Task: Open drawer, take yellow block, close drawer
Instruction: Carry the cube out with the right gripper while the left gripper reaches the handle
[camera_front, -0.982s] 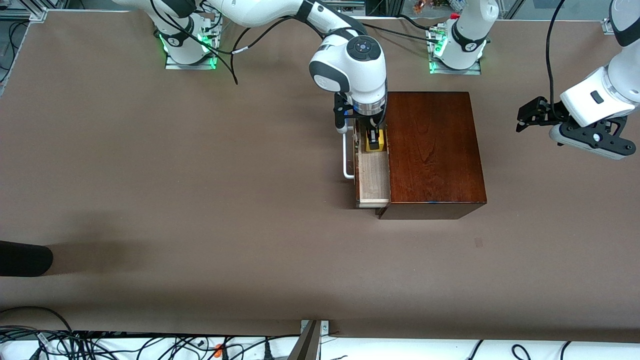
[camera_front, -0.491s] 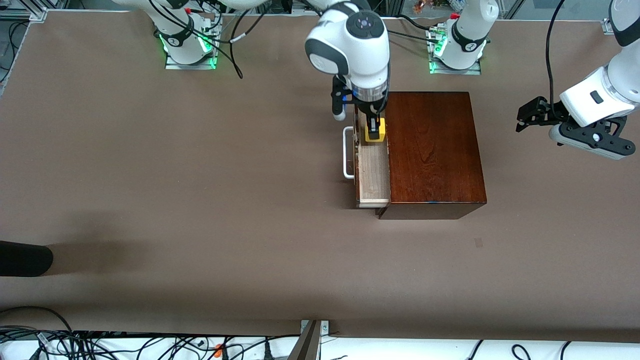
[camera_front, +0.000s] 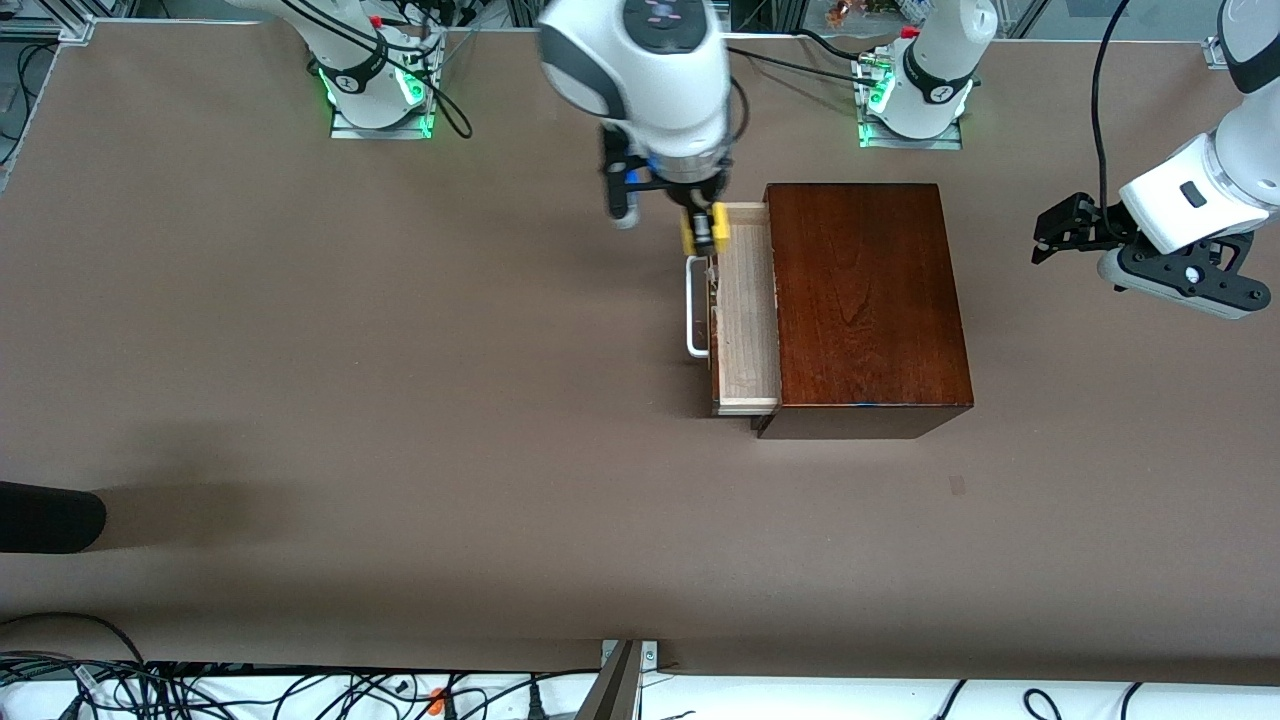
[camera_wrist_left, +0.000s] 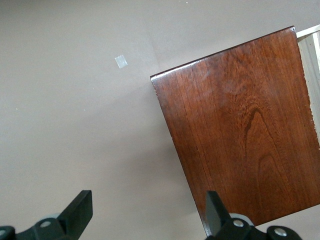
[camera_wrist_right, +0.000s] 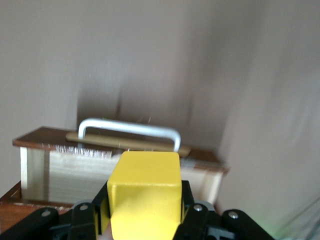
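Note:
The drawer (camera_front: 748, 335) stands pulled out of the dark wooden box (camera_front: 865, 300), its pale tray bare and its white handle (camera_front: 695, 312) facing the right arm's end of the table. My right gripper (camera_front: 704, 236) is shut on the yellow block (camera_front: 704, 230) and holds it in the air over the drawer's corner nearest the robots' bases. The right wrist view shows the yellow block (camera_wrist_right: 145, 192) clamped between the fingers (camera_wrist_right: 186, 196), with the drawer (camera_wrist_right: 75, 170) and handle (camera_wrist_right: 130, 129) below. My left gripper (camera_front: 1048, 238) waits open above the table beside the box (camera_wrist_left: 245, 125).
A black object (camera_front: 50, 515) lies at the table's edge toward the right arm's end. Cables (camera_front: 200, 685) run along the edge nearest the front camera. A small tape mark (camera_front: 957, 485) sits on the table nearer the front camera than the box.
My right gripper has risen out of the drawer with the yellow block and shifted toward the handle side. The left arm has not moved.

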